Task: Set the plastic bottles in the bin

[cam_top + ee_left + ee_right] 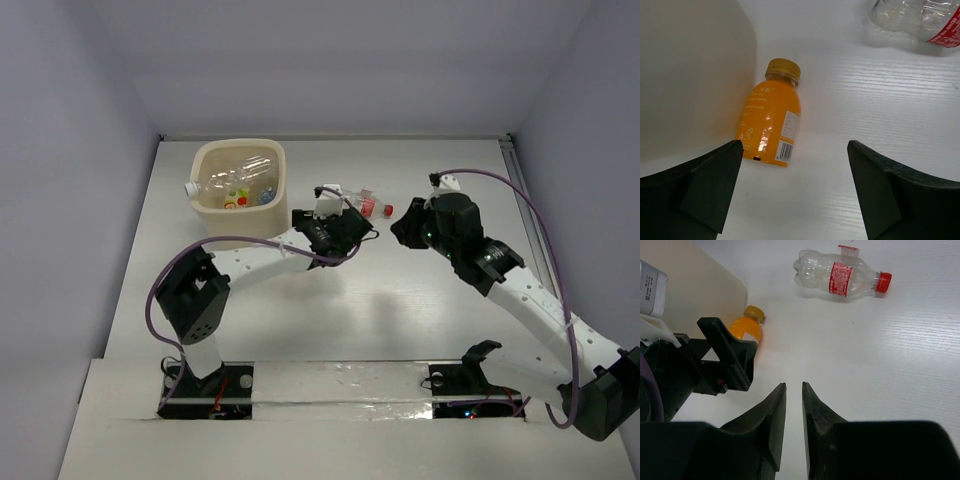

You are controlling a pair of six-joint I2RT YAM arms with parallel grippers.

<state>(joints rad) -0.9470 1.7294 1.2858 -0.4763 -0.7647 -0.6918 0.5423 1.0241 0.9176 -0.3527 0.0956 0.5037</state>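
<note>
Orange bottle (771,117) lies just ahead of my wide-open, empty left gripper (795,167).
It sits close beside the bin (690,75) wall, so I judge the bin-side finger could catch that wall and roll it away. The red-capped bottle (840,277) lies ahead of my right gripper (794,400), pinched almost shut on nothing. The bin holds a clear bottle (235,172).
</note>
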